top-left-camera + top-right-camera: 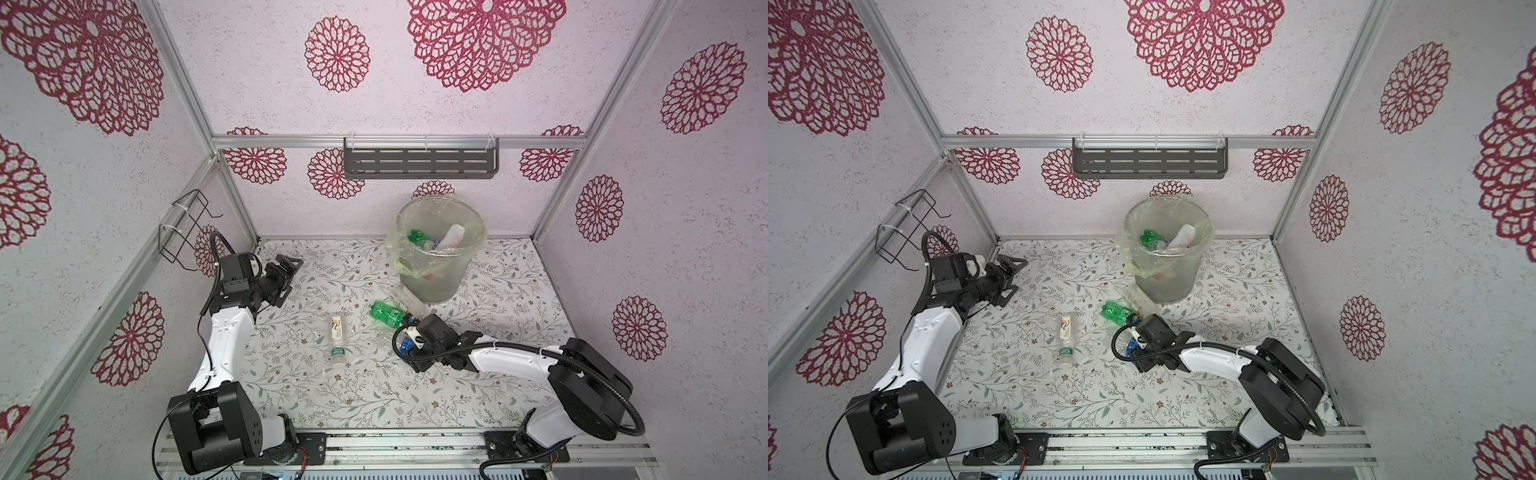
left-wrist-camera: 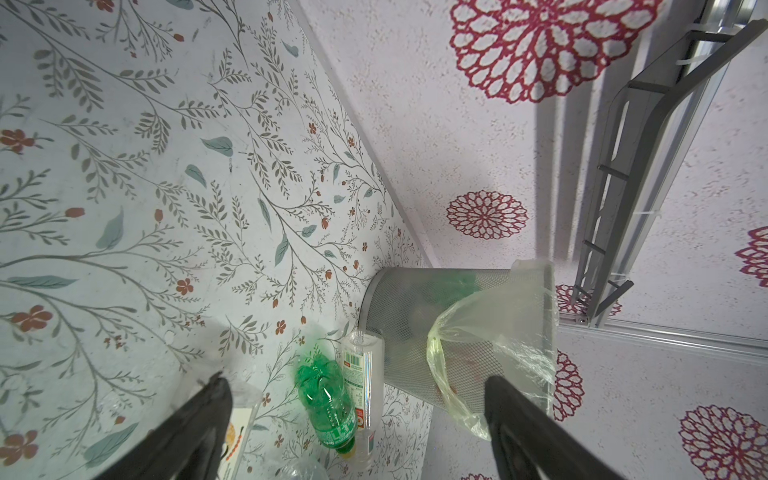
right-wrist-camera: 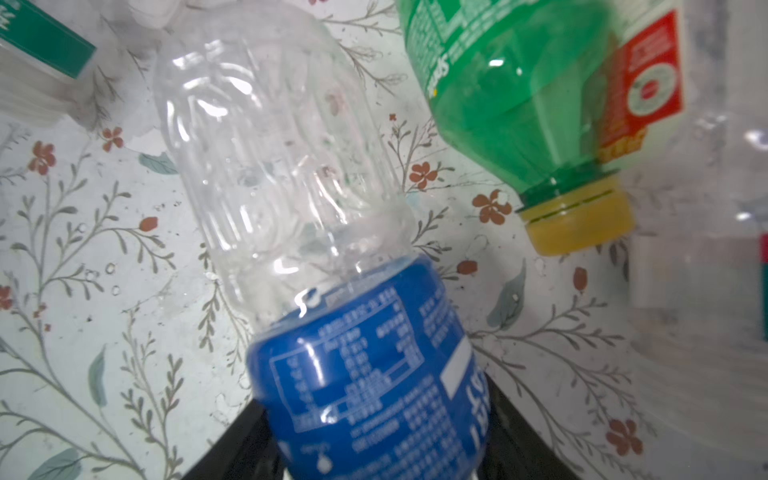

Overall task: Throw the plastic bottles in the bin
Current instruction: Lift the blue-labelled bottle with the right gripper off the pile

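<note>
My right gripper is low over the table and shut on a clear plastic bottle with a blue label, its black fingers against both sides of the label. In both top views this gripper sits in front of the bin. A green bottle with a yellow cap lies beside a clear red-labelled bottle at the bin's foot. Clear bottles lie mid-table. My left gripper stands open and empty at the far left.
The mesh bin holds several bottles inside its yellowish bag. A dark slotted shelf hangs on the back wall and a black wire rack on the left wall. Walls enclose the floral table on three sides.
</note>
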